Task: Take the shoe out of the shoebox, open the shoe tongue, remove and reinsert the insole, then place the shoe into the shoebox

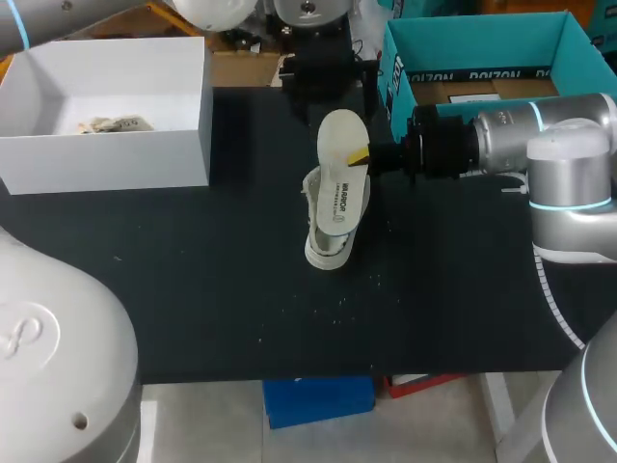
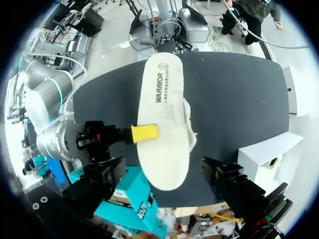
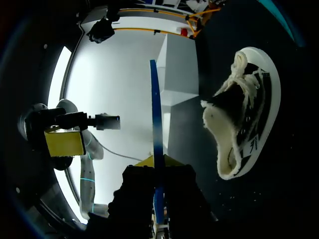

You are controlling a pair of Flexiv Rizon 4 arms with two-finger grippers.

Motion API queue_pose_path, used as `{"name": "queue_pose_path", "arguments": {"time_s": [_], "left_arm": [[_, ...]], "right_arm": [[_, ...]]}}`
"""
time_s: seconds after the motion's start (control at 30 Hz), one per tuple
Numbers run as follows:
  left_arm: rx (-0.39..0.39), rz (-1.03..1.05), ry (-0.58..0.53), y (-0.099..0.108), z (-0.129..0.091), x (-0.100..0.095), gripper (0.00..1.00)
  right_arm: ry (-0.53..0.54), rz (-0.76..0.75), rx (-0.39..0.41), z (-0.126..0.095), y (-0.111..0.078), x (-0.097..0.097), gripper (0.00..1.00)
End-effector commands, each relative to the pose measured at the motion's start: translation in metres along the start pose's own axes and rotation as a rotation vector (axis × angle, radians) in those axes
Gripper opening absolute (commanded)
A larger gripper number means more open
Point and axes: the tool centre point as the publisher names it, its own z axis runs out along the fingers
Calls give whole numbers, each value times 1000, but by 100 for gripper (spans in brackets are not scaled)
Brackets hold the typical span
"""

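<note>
A white low-top shoe (image 1: 333,217) stands on the black table (image 1: 193,280), heel toward the front edge. Just above it hangs the cream insole (image 1: 337,145), print side up, with my right gripper (image 1: 359,156) shut on its edge from the right. In the right wrist view the insole (image 3: 156,129) shows edge-on between the fingers, and the shoe (image 3: 244,114) lies beside it. From above, the insole (image 2: 162,124) covers most of the shoe (image 2: 191,127). My left gripper (image 2: 162,172) hangs over it, open wide and holding nothing. The white shoebox (image 1: 106,145) sits at the back left.
A teal cardboard box (image 1: 482,58) stands at the back right, close behind my right arm (image 1: 540,145). My left gripper hangs at the back middle. The other shoe lies inside the white shoebox.
</note>
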Motion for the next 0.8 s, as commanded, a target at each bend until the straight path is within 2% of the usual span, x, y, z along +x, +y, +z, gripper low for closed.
{"name": "queue_pose_path", "arguments": {"time_s": [0.03,0.23,0.4,0.57,0.8], "left_arm": [[22,2,7,26,7,-3,100],[20,-1,-1,49,15,-2,100],[20,0,4,58,17,-3,100],[23,-3,7,53,18,-3,100],[27,2,10,28,10,-5,100]], "right_arm": [[-2,1,-1,1,0,0,0],[-2,1,-1,1,0,0,0],[-2,1,-1,1,0,0,0],[-2,1,-1,1,0,0,0],[-2,1,-1,1,0,0,0]]}}
